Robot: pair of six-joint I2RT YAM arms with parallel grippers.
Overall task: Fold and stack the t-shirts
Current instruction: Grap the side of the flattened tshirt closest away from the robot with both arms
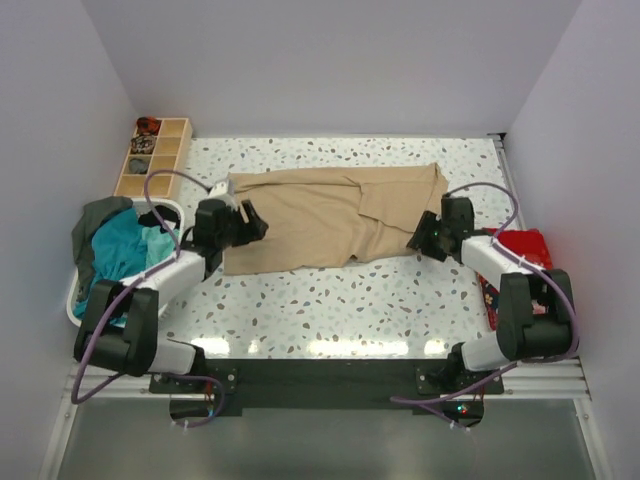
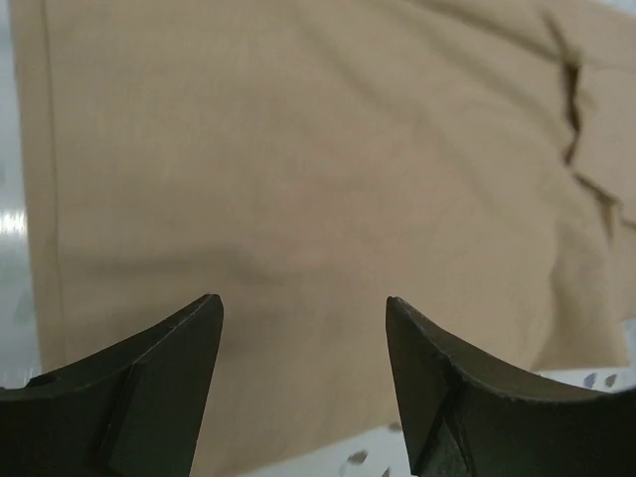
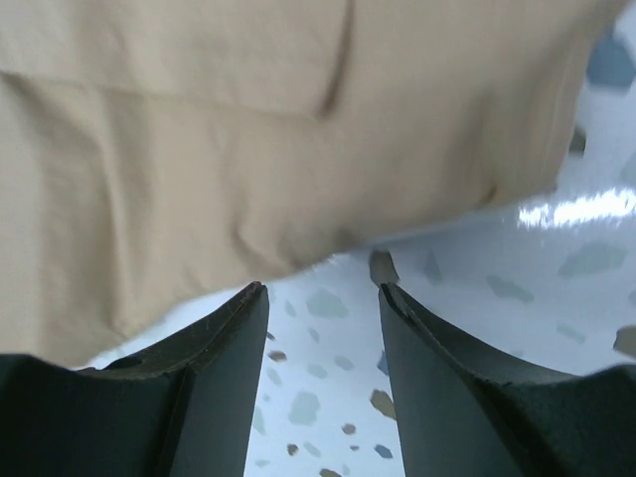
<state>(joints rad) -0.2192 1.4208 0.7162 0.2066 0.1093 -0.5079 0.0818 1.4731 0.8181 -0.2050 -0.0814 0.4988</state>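
Observation:
A large sandy-beige t-shirt (image 1: pixel 320 215) lies spread across the back half of the speckled table, partly folded lengthwise, with a fold edge running down near its middle. My left gripper (image 1: pixel 250 222) stands open at the shirt's left end, and in the left wrist view the beige cloth (image 2: pixel 318 169) fills the space past its empty fingers (image 2: pixel 149 383). My right gripper (image 1: pixel 422 236) is open at the shirt's right front corner, its tips just short of the cloth edge (image 3: pixel 328 253), nothing between them. Teal and dark grey-green t-shirts (image 1: pixel 120 245) sit heaped in a basket at the left.
A white plastic basket (image 1: pixel 75 300) stands at the left table edge. A wooden compartment tray (image 1: pixel 150 160) with small items sits at the back left. Red cloth (image 1: pixel 525 248) lies at the right edge. White walls close in on three sides.

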